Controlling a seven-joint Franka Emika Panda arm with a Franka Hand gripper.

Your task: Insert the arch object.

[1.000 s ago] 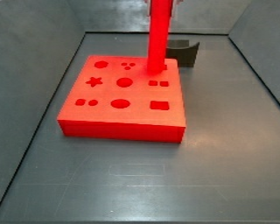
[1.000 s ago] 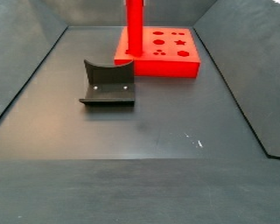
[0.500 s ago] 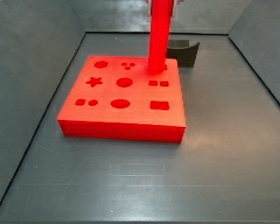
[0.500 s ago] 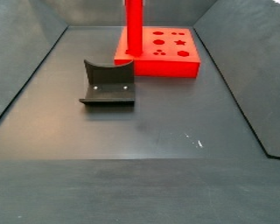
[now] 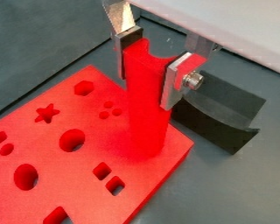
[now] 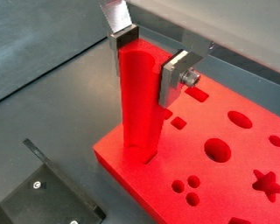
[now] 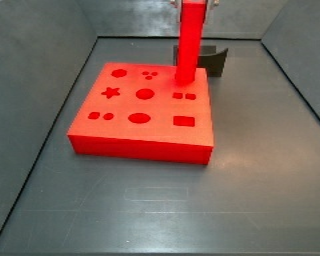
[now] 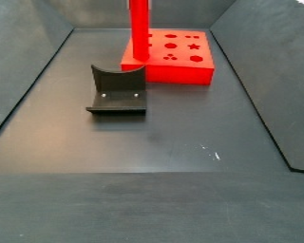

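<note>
The arch object, a long glossy red bar, stands upright between the fingers of my gripper, which is shut on its upper end. Both wrist views show this, with the gripper on the bar. The bar's lower end meets the top of the red board near the corner closest to the fixture. I cannot tell whether it sits in a hole. Both side views show the bar rising from the board. The gripper is almost wholly above their top edges.
The dark fixture stands on the grey floor beside the board, also seen behind it and in both wrist views. The board has several shaped holes. Sloping grey walls enclose the floor.
The bar, still held upright, has shifted a little sideways over the board's corner. The board has shifted slightly and the fixture has not moved.
</note>
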